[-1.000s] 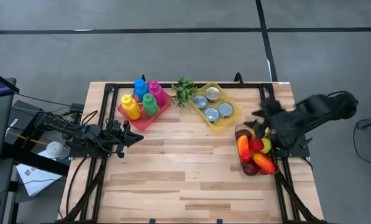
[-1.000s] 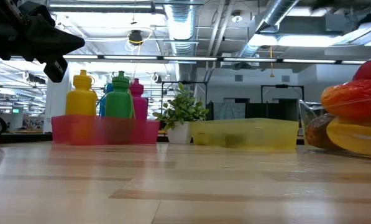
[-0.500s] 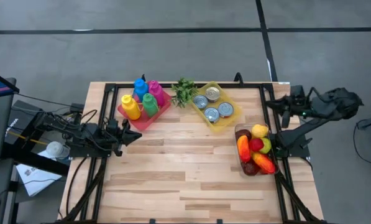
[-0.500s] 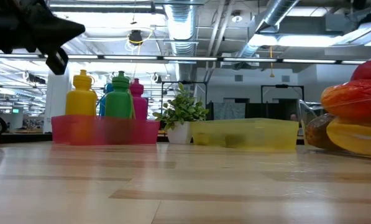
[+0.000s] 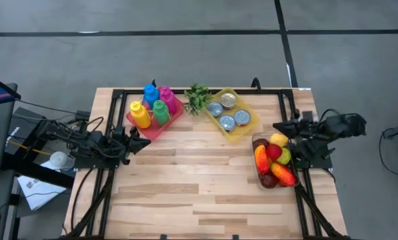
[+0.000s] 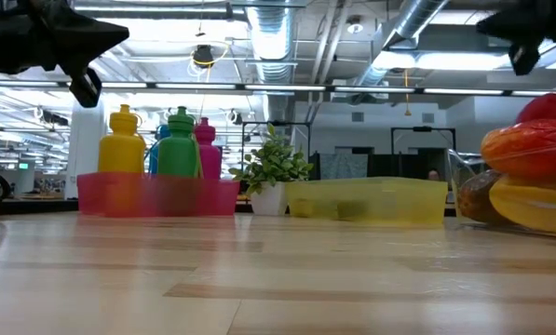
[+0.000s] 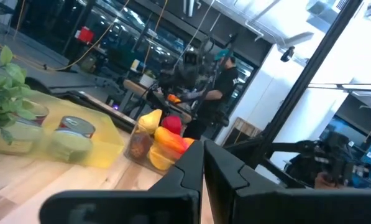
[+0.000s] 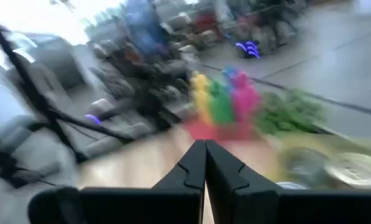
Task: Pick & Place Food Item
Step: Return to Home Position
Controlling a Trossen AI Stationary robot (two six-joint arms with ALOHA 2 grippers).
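At 9 o'clock on the table we find the left gripper, its jaws pressed together with nothing between them. Toward 11 stands a pink tray of coloured bottles, at 12 a small plant, at 1 a yellow tray of cans. At 4 o'clock the transparent bin holds the fruit (the red apple sits mid-pile). Just past the bin's 12 o'clock edge hangs the right gripper, its jaws likewise closed and empty.
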